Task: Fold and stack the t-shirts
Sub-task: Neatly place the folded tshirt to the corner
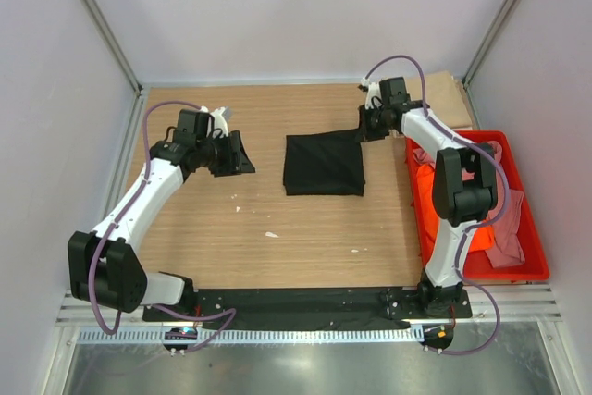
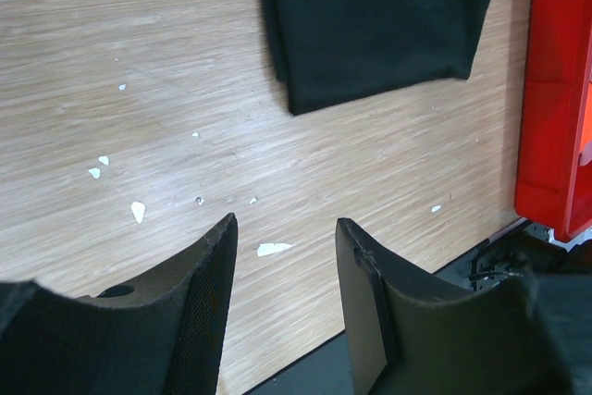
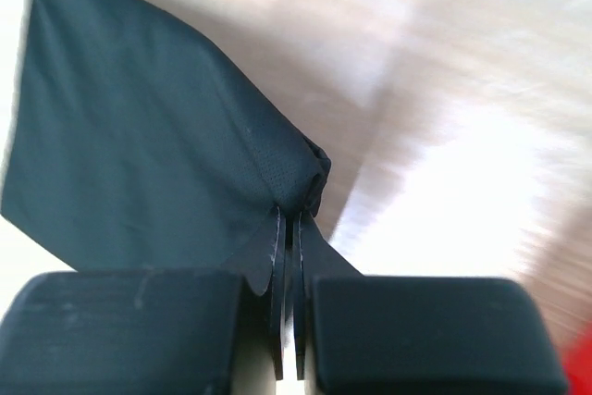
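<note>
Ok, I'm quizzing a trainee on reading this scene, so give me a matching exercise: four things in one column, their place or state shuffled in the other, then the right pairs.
Column one
1. black t-shirt
2. left gripper
3. right gripper
4. orange t-shirt

Column two
A. inside the red crate
B. jaws open, holding nothing
C. folded, lying mid-table
D. jaws shut on a corner of black cloth

Pairs: 1-C, 2-B, 3-D, 4-A
</note>
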Controlling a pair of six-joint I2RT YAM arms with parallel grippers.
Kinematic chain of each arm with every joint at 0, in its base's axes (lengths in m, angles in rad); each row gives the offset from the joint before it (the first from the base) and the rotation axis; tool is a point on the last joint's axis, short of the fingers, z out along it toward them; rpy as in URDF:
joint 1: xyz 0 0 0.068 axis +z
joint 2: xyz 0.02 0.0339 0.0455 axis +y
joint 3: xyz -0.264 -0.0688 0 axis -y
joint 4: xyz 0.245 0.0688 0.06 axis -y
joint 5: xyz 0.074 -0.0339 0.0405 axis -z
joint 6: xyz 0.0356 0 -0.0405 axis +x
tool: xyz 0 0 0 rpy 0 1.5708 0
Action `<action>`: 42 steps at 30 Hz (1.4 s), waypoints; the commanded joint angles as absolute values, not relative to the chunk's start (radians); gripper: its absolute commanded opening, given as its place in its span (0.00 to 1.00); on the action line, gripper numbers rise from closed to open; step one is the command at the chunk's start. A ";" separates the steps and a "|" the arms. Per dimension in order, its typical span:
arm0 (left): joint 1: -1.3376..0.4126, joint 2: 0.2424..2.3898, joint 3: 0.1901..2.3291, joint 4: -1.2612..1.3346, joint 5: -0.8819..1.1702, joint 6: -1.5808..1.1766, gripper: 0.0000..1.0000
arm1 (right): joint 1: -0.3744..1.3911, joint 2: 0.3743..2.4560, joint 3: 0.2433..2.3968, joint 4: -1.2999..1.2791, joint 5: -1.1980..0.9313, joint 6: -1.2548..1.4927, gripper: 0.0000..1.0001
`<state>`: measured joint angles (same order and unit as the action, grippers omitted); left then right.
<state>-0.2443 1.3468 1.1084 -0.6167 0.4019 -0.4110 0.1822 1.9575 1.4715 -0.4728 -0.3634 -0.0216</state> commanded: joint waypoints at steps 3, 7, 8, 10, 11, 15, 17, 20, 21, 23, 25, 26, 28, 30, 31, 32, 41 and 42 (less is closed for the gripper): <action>-0.244 1.322 1.111 -0.591 0.428 -0.410 0.48 | 0.181 1.885 1.592 -0.500 -0.145 -0.073 0.01; -0.244 1.318 1.109 -0.591 0.428 -0.410 0.48 | 0.181 1.890 1.634 -0.497 -0.034 -0.118 0.01; -0.244 1.313 1.109 -0.592 0.426 -0.410 0.48 | 0.179 1.896 1.641 -0.479 -0.017 -0.127 0.01; -0.244 1.313 1.109 -0.592 0.425 -0.410 0.48 | 0.181 1.905 1.664 -0.454 0.046 -0.155 0.01; -0.244 1.313 1.111 -0.591 0.426 -0.410 0.48 | 0.181 1.911 1.670 -0.428 0.063 -0.164 0.01; -0.244 1.313 1.112 -0.594 0.425 -0.410 0.48 | 0.181 1.963 1.759 -0.431 0.129 -0.221 0.01; -0.245 1.315 1.112 -0.595 0.426 -0.410 0.48 | 0.181 1.994 1.808 -0.469 0.167 -0.253 0.01; -0.244 1.316 1.117 -0.595 0.426 -0.410 0.48 | 0.179 2.034 1.877 -0.486 0.207 -0.294 0.01; -0.244 1.318 1.118 -0.598 0.429 -0.410 0.48 | 0.179 2.052 1.906 -0.491 0.216 -0.302 0.01; -0.245 1.319 1.120 -0.598 0.431 -0.410 0.48 | 0.178 2.071 1.942 -0.517 0.257 -0.328 0.01; -0.244 1.319 1.120 -0.600 0.431 -0.410 0.48 | 0.176 2.098 1.997 -0.535 0.273 -0.345 0.01; -0.244 1.321 1.121 -0.600 0.431 -0.410 0.48 | 0.175 2.108 2.014 -0.541 0.281 -0.350 0.01; -0.244 1.322 1.123 -0.601 0.431 -0.410 0.48 | 0.175 2.134 2.068 -0.557 0.299 -0.373 0.01; -0.242 1.322 1.126 -0.601 0.433 -0.410 0.48 | 0.173 2.149 2.123 -0.583 0.320 -0.385 0.01; -0.242 1.322 1.126 -0.600 0.433 -0.411 0.48 | 0.172 2.154 2.134 -0.587 0.337 -0.397 0.01; -0.242 1.322 1.127 -0.601 0.431 -0.411 0.48 | 0.169 2.157 2.141 -0.595 0.344 -0.402 0.01; -0.242 1.324 1.129 -0.601 0.437 -0.410 0.48 | 0.140 2.112 2.128 -0.604 0.356 -0.413 0.01; -0.242 1.324 1.129 -0.601 0.437 -0.411 0.48 | 0.140 2.102 2.128 -0.604 0.354 -0.414 0.01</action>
